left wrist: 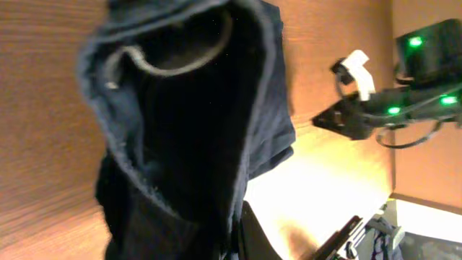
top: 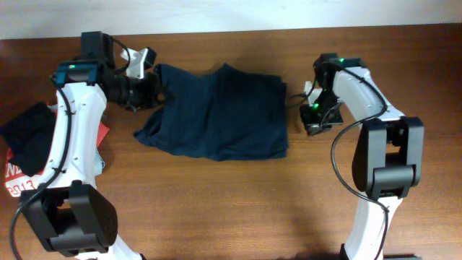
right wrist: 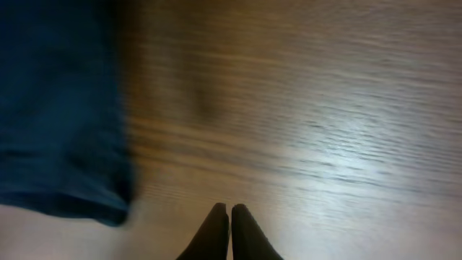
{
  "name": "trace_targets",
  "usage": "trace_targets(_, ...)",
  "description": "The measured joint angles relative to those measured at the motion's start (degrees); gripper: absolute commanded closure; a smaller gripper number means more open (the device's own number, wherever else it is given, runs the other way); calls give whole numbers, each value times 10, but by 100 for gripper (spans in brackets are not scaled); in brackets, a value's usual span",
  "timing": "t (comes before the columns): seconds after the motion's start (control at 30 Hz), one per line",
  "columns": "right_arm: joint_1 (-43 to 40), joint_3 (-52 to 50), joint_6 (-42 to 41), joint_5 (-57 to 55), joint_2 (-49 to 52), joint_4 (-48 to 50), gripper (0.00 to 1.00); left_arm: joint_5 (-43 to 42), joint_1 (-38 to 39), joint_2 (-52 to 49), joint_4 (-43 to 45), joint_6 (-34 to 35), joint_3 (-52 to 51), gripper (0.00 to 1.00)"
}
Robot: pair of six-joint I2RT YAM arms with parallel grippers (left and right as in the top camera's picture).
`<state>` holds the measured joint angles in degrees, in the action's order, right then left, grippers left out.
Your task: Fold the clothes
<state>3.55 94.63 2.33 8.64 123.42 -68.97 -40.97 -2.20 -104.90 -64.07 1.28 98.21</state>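
Observation:
The dark navy garment (top: pixel 216 115) lies wrinkled and partly folded at the middle of the wooden table. My left gripper (top: pixel 149 90) is at its upper left corner and is shut on the fabric there. In the left wrist view the navy cloth (left wrist: pixel 188 130) runs up from the jaws (left wrist: pixel 234 242) and fills most of the frame. My right gripper (top: pixel 312 119) is just right of the garment's right edge. In the right wrist view its fingers (right wrist: pixel 229 213) are shut and empty over bare wood, with the garment's edge (right wrist: pixel 58 108) to the left.
A small black cloth (top: pixel 29 133) and a red shirt with white print (top: pixel 14 180) lie at the table's left edge beside the left arm. The right arm (left wrist: pixel 404 87) shows at the top right of the left wrist view.

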Motion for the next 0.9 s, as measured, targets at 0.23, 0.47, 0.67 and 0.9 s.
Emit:
trace_targets(0.23, 33, -34, 26, 40, 1, 45, 95, 3, 13, 0, 0, 0, 0, 100)
trace_targets(0.47, 30, 5, 22, 33, 1, 33, 95, 73, 13, 0, -16, 0, 0, 100)
trace_targets(0.67, 33, 55, 22, 33, 1, 54, 94, 156, 13, 0, -36, 0, 0, 100)
trace_targets(0.9, 68, 59, 20, 99, 1, 92, 96, 204, 13, 0, -38, 0, 0, 100)
